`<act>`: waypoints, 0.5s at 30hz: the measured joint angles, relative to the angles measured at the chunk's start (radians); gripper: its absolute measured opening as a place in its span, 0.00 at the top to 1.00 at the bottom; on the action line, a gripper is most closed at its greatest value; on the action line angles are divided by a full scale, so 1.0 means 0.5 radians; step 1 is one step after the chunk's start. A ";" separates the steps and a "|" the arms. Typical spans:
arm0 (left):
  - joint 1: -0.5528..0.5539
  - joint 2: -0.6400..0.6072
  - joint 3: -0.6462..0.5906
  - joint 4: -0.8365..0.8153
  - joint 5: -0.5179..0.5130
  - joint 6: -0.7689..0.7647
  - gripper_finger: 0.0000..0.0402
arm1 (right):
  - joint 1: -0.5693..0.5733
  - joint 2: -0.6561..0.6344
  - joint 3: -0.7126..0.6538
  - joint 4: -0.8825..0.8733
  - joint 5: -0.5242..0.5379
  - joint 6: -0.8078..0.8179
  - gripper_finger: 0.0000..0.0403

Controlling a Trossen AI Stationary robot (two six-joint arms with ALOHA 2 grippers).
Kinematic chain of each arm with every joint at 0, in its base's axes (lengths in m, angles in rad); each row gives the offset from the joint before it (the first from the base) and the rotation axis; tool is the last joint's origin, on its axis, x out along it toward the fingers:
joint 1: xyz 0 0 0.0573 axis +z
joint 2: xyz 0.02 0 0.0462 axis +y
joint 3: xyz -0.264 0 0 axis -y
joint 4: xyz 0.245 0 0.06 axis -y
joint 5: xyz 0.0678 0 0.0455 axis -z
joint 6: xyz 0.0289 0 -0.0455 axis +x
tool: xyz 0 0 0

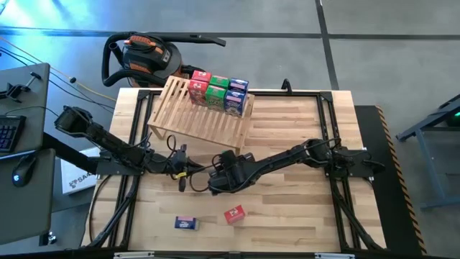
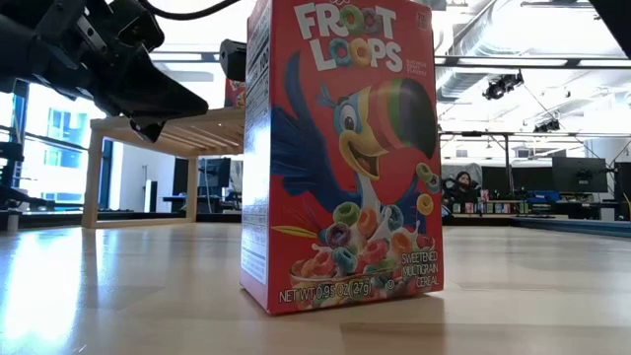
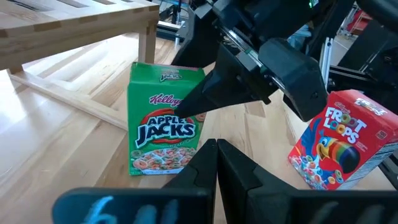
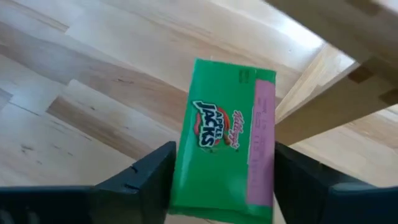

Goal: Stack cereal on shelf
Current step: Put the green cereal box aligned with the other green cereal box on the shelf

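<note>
arms: two, dark, jointed segments
left arm [image 1: 108, 144]: black cable loops alongside
right gripper [image 4: 217, 180]: matte black angular fingers
left gripper [image 3: 214, 165]: black wedge-shaped fingers

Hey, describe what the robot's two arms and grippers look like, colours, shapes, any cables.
Both arms are black and jointed, built of chunky segments. The left gripper has flat, matte black tapered fingers. The right gripper has broad black fingers with angular edges. Black cables loop off the left arm, with a small yellow patch near its wrist.
</note>
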 joint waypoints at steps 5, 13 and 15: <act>-0.005 -0.001 0.001 0.041 0.000 -0.036 0.99 | 0.009 -0.004 -0.001 0.007 -0.050 -0.103 0.53; -0.016 -0.123 0.002 0.029 0.005 0.032 0.99 | 0.095 -0.011 0.143 0.028 -0.267 -0.492 0.58; -0.017 -0.176 0.002 0.018 0.026 0.058 0.99 | 0.123 -0.011 0.222 0.027 -0.355 -0.633 0.58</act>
